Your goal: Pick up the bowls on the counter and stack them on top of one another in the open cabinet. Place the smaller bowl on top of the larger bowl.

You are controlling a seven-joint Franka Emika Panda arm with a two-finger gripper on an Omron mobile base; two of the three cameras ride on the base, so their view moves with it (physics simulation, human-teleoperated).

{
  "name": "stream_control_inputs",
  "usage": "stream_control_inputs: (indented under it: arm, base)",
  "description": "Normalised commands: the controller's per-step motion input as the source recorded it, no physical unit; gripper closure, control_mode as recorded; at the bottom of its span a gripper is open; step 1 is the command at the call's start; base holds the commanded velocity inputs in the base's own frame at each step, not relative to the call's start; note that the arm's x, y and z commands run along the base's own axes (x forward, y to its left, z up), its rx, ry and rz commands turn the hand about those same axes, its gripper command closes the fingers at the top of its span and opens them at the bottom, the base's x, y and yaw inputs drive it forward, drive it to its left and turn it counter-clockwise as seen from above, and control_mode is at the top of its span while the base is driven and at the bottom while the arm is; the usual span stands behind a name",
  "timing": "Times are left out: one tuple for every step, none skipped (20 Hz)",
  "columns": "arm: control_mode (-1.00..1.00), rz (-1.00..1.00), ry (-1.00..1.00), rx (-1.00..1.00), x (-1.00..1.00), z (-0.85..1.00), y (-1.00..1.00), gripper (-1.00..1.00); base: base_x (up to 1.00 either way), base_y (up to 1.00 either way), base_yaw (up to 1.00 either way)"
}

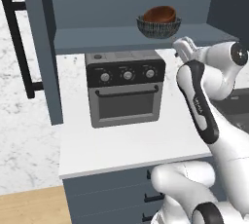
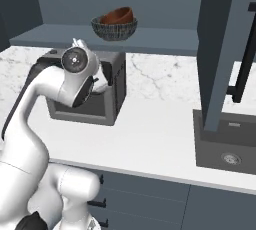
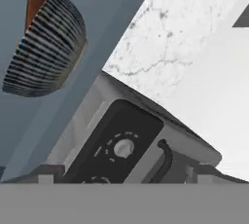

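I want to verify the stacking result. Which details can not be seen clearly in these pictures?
- Small reddish-brown bowl: its base is hidden inside the wide dark grey ribbed bowl in both base views.
- Hand: the arm covers its fingers in the left base view, so open or shut is unclear.

The glossy white, rounded arm (image 1: 214, 135) is built from thick tubular links. Black bands are set at the joints, and a long black inlay with small pale lettering is seen along one link. A round grey cap ringed in black (image 2: 76, 60) closes one joint.
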Motion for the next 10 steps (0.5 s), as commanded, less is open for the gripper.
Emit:
stream_control_inputs:
  arm:
    - [-1.00, 0.14, 0.00, -0.33, -1.00, -1.00, 0.32, -1.00]
    - [-1.00, 0.23, 0.03, -0.45, -1.00, -1.00, 0.47, -1.00]
    - [-1.00, 0.22, 0.12, -0.55, -0.16, -1.00, 0.21, -1.00]
    - [-1.00, 0.07, 0.00, -0.63, -0.06, -1.00, 0.07, -1.00]
    - [-1.00, 0.07, 0.00, -0.73, -0.09, -1.00, 0.24, -1.00]
    - [-1.00, 0.06, 0.00, -0.69, -0.06, -1.00, 0.11, -1.00]
    - [-1.00, 0.06, 0.00, -0.69, -0.11, -1.00, 0.10, -1.00]
    - [-1.00, 0.07, 0.00, -0.73, -0.14, -1.00, 0.17, -1.00]
    - [-1.00, 0.07, 0.00, -0.77, -0.11, -1.00, 0.27, -1.00]
    - [-1.00, 0.07, 0.00, -0.77, -0.09, -1.00, 0.26, -1.00]
  base:
    - [0.00, 0.00, 0.00]
    - [0.00, 0.00, 0.00]
    - [0.00, 0.00, 0.00]
    - [0.00, 0.00, 0.00]
    - [0.00, 0.00, 0.00]
    - [0.00, 0.00, 0.00]
    - [0.00, 0.00, 0.00]
    - [0.00, 0.00, 0.00]
    - [0.00, 0.00, 0.00]
    - [0.00, 0.00, 0.00]
